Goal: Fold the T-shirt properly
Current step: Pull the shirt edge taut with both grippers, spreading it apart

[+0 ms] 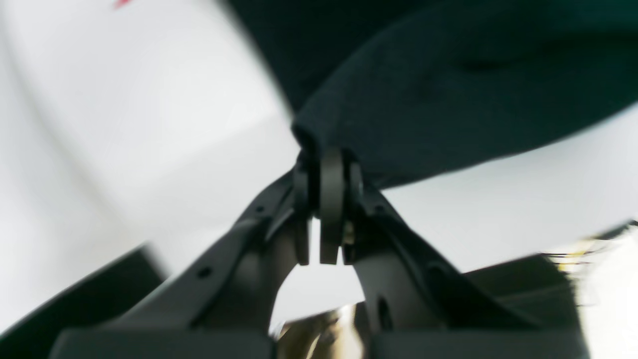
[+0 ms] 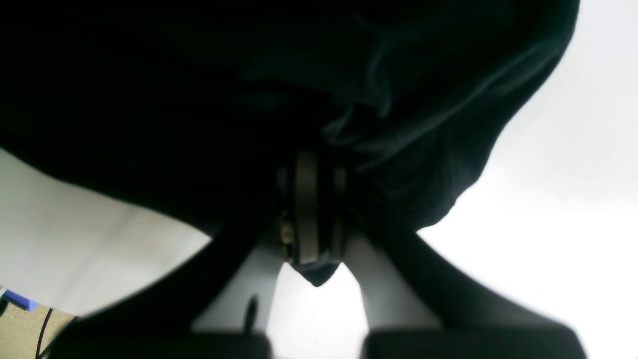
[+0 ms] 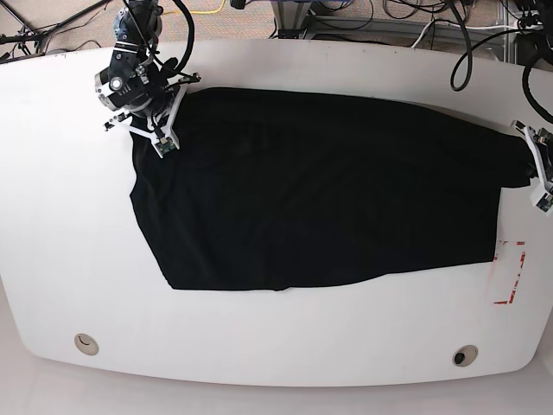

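Left gripper point(image 1: 326, 209): clenched on a bunched corner of the black T-shirt point(image 1: 448, 94); in the blurred left wrist view the cloth fans out from the pinch point, with white tabletop point(image 1: 124, 124) behind it.
Left gripper's place: at the right edge of the tabletop in the base view point(image 3: 537, 173), where the shirt narrows to a pulled-out tip.
Right gripper point(image 2: 311, 209): clamped on dark gathered fabric point(image 2: 398, 124); a small tuck of cloth pokes out below the closed jaws in the right wrist view.
Right gripper's place: near the far left corner of the tabletop in the base view point(image 3: 143, 95), at the shirt's far left corner.
T-shirt: spread wide across the middle of the tabletop point(image 3: 328, 199), running from the far left corner to the right edge, drawn fairly flat between the two grips; its near edge lies well back from the tabletop's near edge. No print shows, only plain black.
How it likely handles: soft, limp and light; it should drape and crease wherever unsupported and will not hold a shape by itself.
Where to take hold: corners and hem edges seem best, as now, since a pinch of gathered cloth gives a firm hold; a grip in the middle would probably only bunch it.
Nearby: red tape marks point(image 3: 511, 272) lie on the tabletop near its right edge, just beside the shirt's near right corner.
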`<state>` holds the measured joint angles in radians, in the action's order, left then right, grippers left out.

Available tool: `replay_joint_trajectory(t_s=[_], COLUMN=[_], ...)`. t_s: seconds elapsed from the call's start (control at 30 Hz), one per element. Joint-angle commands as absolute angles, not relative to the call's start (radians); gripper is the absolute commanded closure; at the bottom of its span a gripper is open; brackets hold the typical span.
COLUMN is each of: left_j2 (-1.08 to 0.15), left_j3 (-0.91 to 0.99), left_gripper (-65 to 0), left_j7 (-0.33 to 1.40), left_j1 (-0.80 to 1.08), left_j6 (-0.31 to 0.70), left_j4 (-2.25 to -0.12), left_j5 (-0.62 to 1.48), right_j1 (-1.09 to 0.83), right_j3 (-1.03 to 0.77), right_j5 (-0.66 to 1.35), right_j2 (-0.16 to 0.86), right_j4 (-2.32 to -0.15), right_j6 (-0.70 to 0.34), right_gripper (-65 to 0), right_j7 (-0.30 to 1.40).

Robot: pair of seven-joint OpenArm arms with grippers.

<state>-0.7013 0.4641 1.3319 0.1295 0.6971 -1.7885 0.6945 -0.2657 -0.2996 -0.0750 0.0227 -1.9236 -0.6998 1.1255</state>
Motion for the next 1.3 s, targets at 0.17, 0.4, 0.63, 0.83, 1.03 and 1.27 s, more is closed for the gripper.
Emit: replay_joint_trajectory(t_s=[0.17, 0.4, 0.63, 0.83, 1.03, 1.27], left_j2=[-0.728, -0.728, -0.73, -0.73, -0.728, -0.728], left_j3=[0.4, 0.357, 0.343, 0.341, 0.341, 0.341], left_gripper=[0.0, 0.0, 0.0, 0.0, 0.0, 0.0], left_j7=[1.316, 1.225, 1.224, 1.224, 1.224, 1.224], left_j1=[0.088, 0.081, 0.079, 0.082, 0.084, 0.084], left_j6=[0.698, 0.698, 0.698, 0.698, 0.698, 0.698], left_j4=[-1.771, -1.682, -1.653, -1.655, -1.653, -1.653], left_j5=[0.615, 0.585, 0.584, 0.584, 0.584, 0.584], right_j1=[-0.254, -0.252, -0.255, -0.252, -0.254, -0.243], right_j3=[-0.3, -0.3, -0.3, -0.354, -0.458, -0.456], right_j5=[-0.071, -0.07, -0.068, 0.002, 0.234, 0.423], right_j2=[0.028, 0.027, 0.027, 0.008, 0.035, 0.085], right_j4=[-1.946, -1.946, -1.983, -2.023, -2.022, -2.015], right_j6=[-0.698, -0.698, -0.698, -0.698, -0.698, -0.698], right_gripper=[-0.3, -0.6, -4.6, -30.6, -52.3, -57.5], right_j7=[1.11, 1.11, 1.11, 1.113, 1.118, 1.118])
